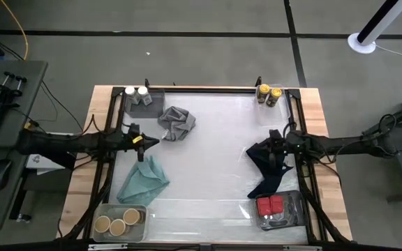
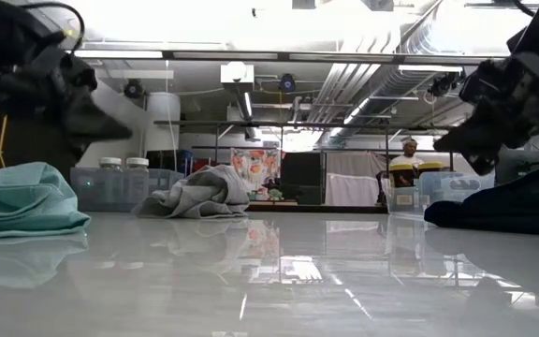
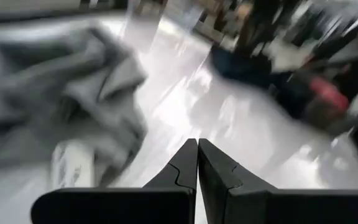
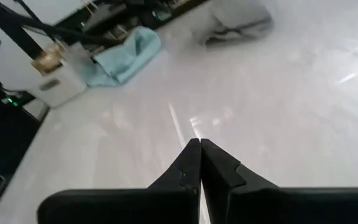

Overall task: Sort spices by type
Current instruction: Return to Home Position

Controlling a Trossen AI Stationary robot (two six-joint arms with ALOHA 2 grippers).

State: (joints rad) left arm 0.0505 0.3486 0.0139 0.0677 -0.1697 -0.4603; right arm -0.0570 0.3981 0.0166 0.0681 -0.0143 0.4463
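The spices stand in clear trays at the table's corners: white-lidded jars (image 1: 137,93) far left, yellow-lidded jars (image 1: 269,93) far right, tan-lidded jars (image 1: 121,222) near left, red tins (image 1: 271,206) near right. My left gripper (image 3: 197,143) is shut on nothing and hovers over the left side of the table, between the grey cloth (image 1: 176,123) and the teal cloth (image 1: 144,180). My right gripper (image 4: 200,143) is shut and empty too, above the navy cloth (image 1: 265,171) on the right side. Both point toward the table's middle, slightly downward.
Three crumpled cloths lie on the white table top: grey (image 3: 55,93) far left of centre, teal (image 4: 126,53) near left, navy (image 3: 247,65) right. A black frame (image 1: 208,89) runs around the table top. Bare surface (image 1: 215,160) lies between the two grippers.
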